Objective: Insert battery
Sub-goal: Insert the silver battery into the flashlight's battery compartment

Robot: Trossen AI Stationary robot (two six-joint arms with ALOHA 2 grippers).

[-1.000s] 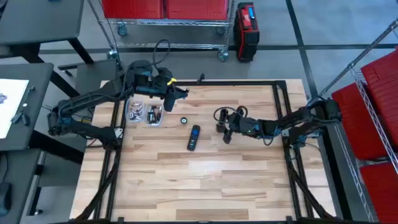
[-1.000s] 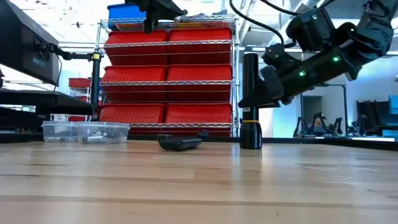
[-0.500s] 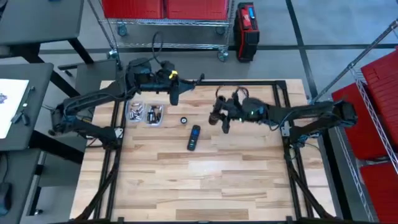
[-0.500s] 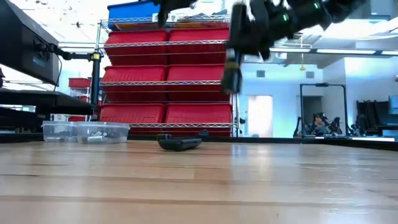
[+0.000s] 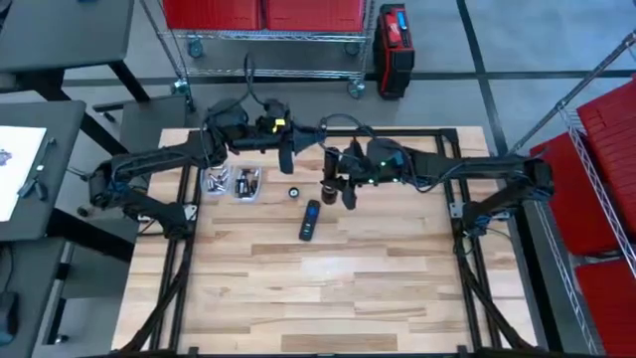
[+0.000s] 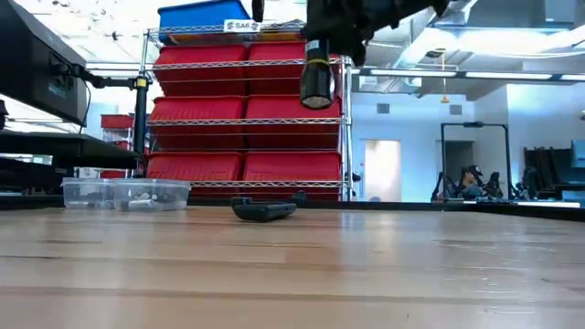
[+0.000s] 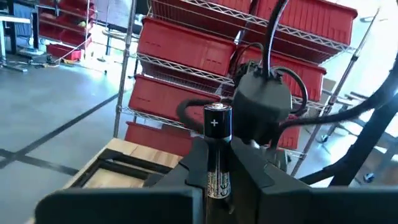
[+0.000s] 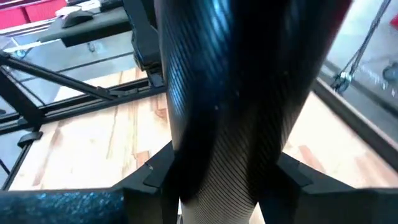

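High view: your left gripper point(image 5: 289, 151) and right gripper point(image 5: 336, 182) are both raised over the far part of the table point(image 5: 328, 298), near each other. The remote point(image 5: 310, 219) lies below them, a small cap point(image 5: 294, 192) just beside it, and the tray point(image 5: 231, 182) of cells sits under the left arm.

Low view: the torch point(image 6: 316, 73), a dark cylinder, hangs well above the table with one end pointing down. The remote rests flat on the wood.

Left wrist view: the fingers are clamped on the battery point(image 7: 217, 149), which stands upright with the plus end up.

Right wrist view: the fingers are closed around the torch body point(image 8: 236, 99), which fills the frame.

Risk: both parts are held in mid-air, so any tilt between battery and bore can jam the cell at the rim. Confirm polarity before seating. The arms are close; a fast approach may knock the grippers together and loosen either grip
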